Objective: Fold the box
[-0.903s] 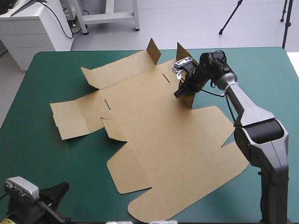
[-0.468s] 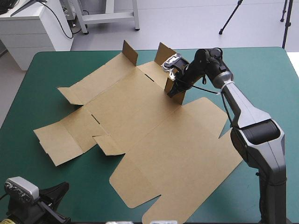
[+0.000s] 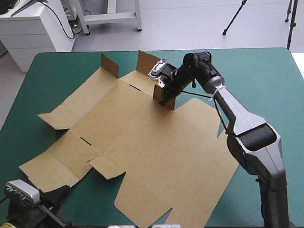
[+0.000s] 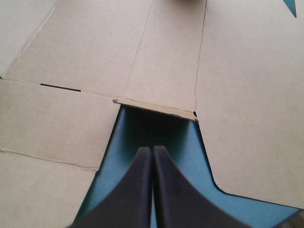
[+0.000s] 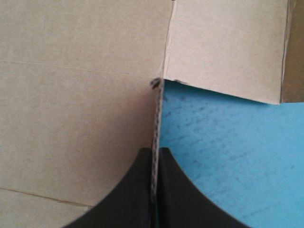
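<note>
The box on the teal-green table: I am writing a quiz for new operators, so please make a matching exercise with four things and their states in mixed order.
Things:
1. right gripper
2. left gripper
3. box
4. far flap

States:
A. spread mostly flat on the cover
B. shut, holding nothing
C. standing upright, untouched
D. shut on an upright edge of the box

Pairs: 1-D, 2-B, 3-A, 4-C.

Pale grey floor (image 3: 190,23), white cabinet (image 3: 33,35)
</note>
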Robot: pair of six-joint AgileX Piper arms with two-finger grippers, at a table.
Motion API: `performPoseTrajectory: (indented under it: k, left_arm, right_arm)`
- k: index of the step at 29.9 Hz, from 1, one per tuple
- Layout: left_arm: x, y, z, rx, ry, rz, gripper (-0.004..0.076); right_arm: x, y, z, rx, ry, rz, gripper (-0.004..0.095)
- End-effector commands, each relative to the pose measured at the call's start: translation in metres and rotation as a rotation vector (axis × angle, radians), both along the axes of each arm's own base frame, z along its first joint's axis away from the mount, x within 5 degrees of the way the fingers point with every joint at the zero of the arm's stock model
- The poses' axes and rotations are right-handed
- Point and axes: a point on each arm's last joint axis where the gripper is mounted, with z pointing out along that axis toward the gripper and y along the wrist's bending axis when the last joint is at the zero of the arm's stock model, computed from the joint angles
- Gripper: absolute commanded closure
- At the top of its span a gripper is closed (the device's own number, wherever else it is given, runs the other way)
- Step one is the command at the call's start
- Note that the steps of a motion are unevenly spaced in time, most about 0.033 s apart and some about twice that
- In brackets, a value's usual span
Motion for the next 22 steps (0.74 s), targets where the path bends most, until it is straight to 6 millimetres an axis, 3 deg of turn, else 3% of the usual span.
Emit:
performPoseTrajectory:
  k: [1,11,22]
  left_arm:
    - [0.004,-0.002,0.012,-0.045,-0.055,-0.001,0.0734]
    - [0.004,-0.002,0.012,-0.045,-0.055,-0.001,0.0734]
    - [0.004,-0.002,0.012,-0.048,-0.053,0.001,0.0734]
  right_arm:
    - [-0.013,0.008,0.045,0.04,-0.17,0.053,0.0932]
    - [-0.016,0.018,0.045,-0.051,-0.284,0.159,0.0932]
    - [-0.023,0.025,0.046,-0.007,-0.294,0.302,0.0932]
